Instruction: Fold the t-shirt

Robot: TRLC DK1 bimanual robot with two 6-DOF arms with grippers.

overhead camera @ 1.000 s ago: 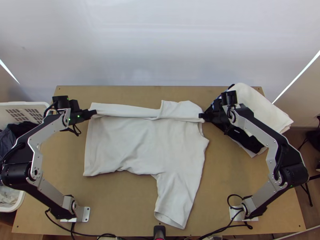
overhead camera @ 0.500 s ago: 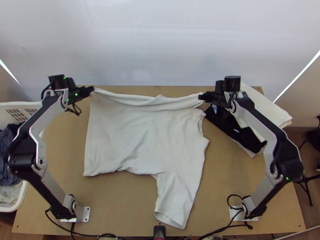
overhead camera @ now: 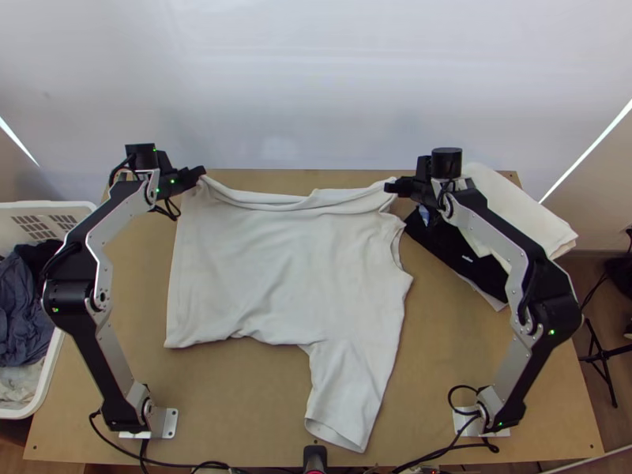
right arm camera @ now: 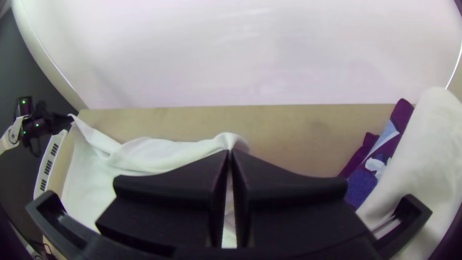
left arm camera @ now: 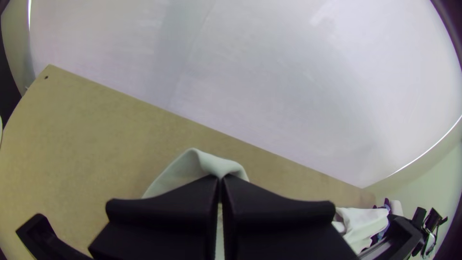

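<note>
The white t-shirt (overhead camera: 284, 261) lies on the table in the top view, one sleeve spread toward the near edge. Its far side is lifted and sags in folds between the two grippers. My left gripper (overhead camera: 201, 172) is shut on the far left corner; in the left wrist view the left gripper (left arm camera: 220, 179) pinches the cloth (left arm camera: 195, 163) between its fingertips. At the far right corner of that edge, my right gripper (overhead camera: 389, 187) is shut on the cloth. The right wrist view has the right gripper (right arm camera: 230, 153) closed over a fold of the shirt (right arm camera: 159, 151).
A stack of folded cloths (overhead camera: 513, 213), white with a black one (overhead camera: 466, 253), lies at the table's far right, beneath and beside the right arm. A white basket (overhead camera: 59, 213) with dark and light clothes stands left of the table (overhead camera: 237, 411).
Both grippers rose and moved toward the table's far edge, drawing the shirt's folded far side up with them. Since then the left has shifted right and the right slightly left, and the cloth sags more.
</note>
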